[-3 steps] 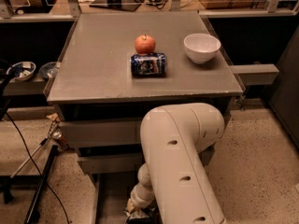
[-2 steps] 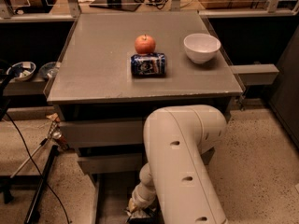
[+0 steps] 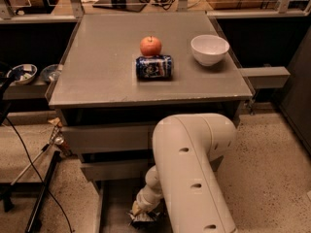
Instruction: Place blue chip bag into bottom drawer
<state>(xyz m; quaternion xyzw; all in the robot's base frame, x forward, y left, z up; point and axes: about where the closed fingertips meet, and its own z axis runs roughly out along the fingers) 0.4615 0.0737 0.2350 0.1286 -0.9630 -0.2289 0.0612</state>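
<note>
Gripper (image 3: pixel 142 212) sits low at the bottom edge of the view, under the big white arm (image 3: pixel 194 169), down in the pulled-out bottom drawer (image 3: pixel 100 208); whether it is spread or pinching something I cannot tell. Right beneath it lies a small crumpled dark shape with pale flecks, which I take to be the blue chip bag (image 3: pixel 143 219), on or just above the drawer floor. Such a bag is likely light, soft and crinkly, with slick foil that slides easily and brittle contents that crush under pressure. The best hold is probably a flat sealed edge or corner, pinched lightly, not the puffed middle. Up on the grey table (image 3: pixel 97 81), the apple (image 3: pixel 150 46), the blue can (image 3: pixel 154 67) lying on its side just in front of it, and the white bowl (image 3: pixel 209 49) are where they were a second ago. Against that earlier view the arm's elbow has drifted slightly toward the bowl's side, while the gripper has barely shifted
</note>
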